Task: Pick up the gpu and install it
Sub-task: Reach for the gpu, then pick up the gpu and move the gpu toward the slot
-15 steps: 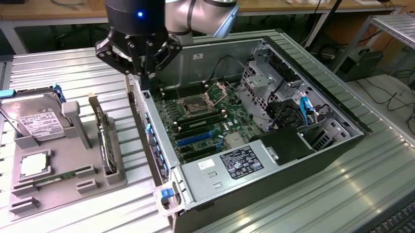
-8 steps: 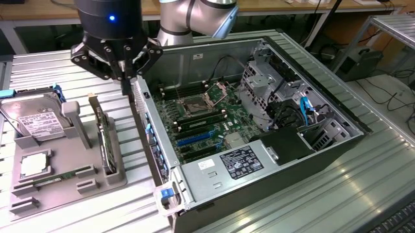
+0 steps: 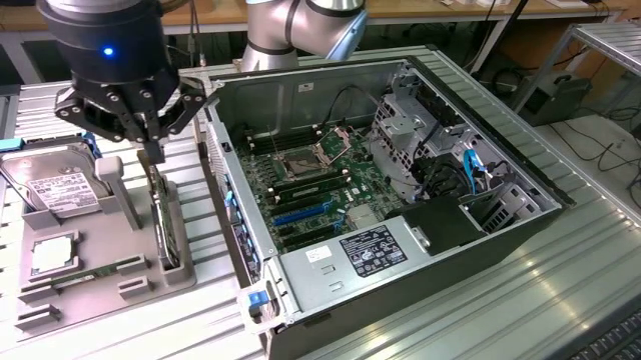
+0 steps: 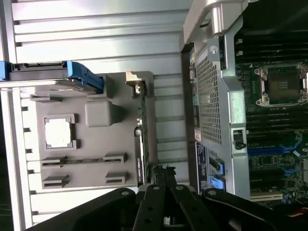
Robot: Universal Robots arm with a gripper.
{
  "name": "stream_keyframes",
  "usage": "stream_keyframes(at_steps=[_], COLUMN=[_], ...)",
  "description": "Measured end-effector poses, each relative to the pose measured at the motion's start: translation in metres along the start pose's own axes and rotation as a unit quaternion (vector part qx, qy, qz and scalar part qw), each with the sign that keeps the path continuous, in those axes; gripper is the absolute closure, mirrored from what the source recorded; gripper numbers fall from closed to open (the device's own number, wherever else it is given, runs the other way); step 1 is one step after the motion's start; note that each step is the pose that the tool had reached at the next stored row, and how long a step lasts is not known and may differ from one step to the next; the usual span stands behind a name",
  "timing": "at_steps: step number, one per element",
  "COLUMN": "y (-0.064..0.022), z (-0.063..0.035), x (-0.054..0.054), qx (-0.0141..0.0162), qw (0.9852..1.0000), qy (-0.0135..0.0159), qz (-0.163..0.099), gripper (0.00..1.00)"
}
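High oblique exterior; wrist straight down.

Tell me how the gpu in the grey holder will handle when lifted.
Probably stiff: the gpu is a thin flat card. Likely light, being so thin. Standing on edge in the grey holder, it may tip once freed.

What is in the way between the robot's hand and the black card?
Nothing that I can see. The hand, closed, is right at the top edge of the black card, which stands on its edge in the grey holder beside the open computer.
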State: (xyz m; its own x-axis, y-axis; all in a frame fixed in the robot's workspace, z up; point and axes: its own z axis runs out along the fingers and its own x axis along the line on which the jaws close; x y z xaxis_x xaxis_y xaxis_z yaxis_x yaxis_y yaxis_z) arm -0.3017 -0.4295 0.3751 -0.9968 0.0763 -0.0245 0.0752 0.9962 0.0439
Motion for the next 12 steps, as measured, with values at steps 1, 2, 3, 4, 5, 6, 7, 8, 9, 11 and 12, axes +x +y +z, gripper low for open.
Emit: stream_keyframes(at_steps=[1,2,3,4,5,6,7,8,9,11,12], y=[0.0000,0.0004,0.0011,0.0022,0.0029,0.0029,0.0029,0.0029,0.0029,0.0029,0.0029], z=[0.0019,0.0040,0.0058,0.0078,0.0095,0.0097,0.0097,0.0097,0.0098,0.0098,0.0098], x=[0.005,0.011,0.015,0.018,0.018,0.018,0.018,0.018,0.018,0.018,0.018], qx=[0.0000,0.0000,0.0000,-0.0001,0.0000,0.0000,0.0000,0.0000,0.0000,0.0000,0.0000], qw=[1.0000,1.0000,1.0000,1.0000,1.0000,1.0000,1.0000,1.0000,1.0000,1.0000,1.0000], qy=[0.0000,0.0000,0.0000,-0.0001,0.0000,0.0001,0.0001,0.0001,0.0000,0.0001,0.0000], qz=[0.000,0.000,0.000,0.000,0.000,0.000,0.000,0.000,0.000,0.000,0.000], gripper=[0.89,0.89,0.89,0.89,0.89,0.89,0.89,0.89,0.89,0.89,0.89])
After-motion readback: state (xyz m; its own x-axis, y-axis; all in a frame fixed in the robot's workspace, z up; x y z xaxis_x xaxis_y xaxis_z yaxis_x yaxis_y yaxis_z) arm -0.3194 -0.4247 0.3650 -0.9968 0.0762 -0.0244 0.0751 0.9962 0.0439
